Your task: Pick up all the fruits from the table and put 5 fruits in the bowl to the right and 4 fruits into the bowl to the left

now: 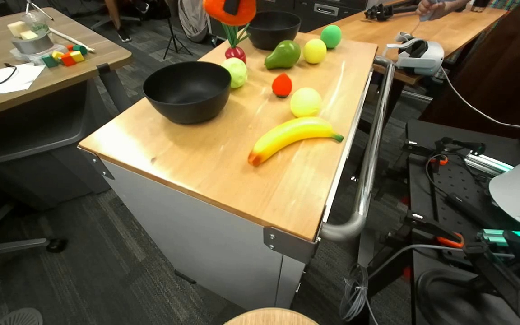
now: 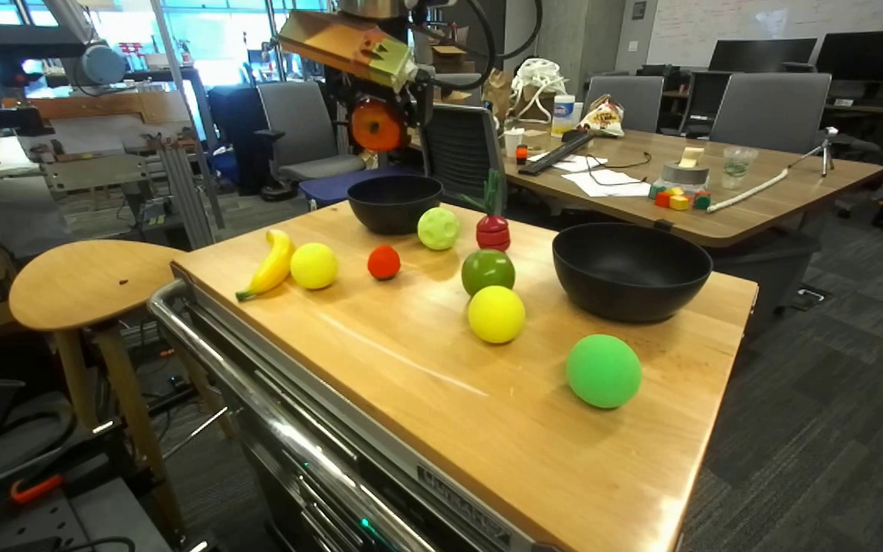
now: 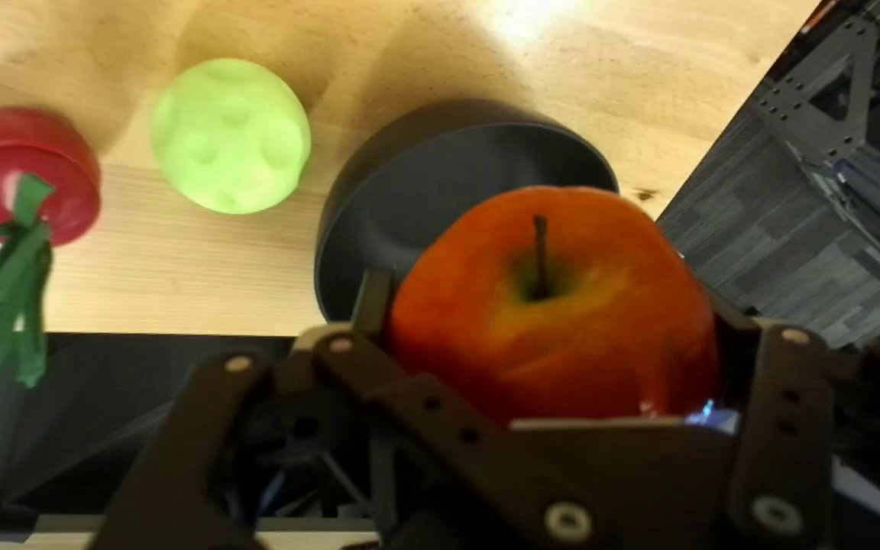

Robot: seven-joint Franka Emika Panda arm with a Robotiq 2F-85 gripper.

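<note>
holding a red-orange apple [image 2: 378,125] aloft

the gripper [image 3: 554,317] has it clamped from both sides, higher than the wooden tabletop [image 1: 188,158]. a black bowl [image 1: 190,110] stands there, well apart from a second black bowl [image 1: 274,38]. eight more fruits [image 2: 384,262] lie on the surface, a yellow banana [image 1: 294,132] just beside a round yellow fruit [image 1: 305,103].

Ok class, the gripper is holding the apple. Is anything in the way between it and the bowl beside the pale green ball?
Nothing visible: the gripper holds the apple higher than the bowl, and the pale green ball sits beside the bowl, not above it.
</note>
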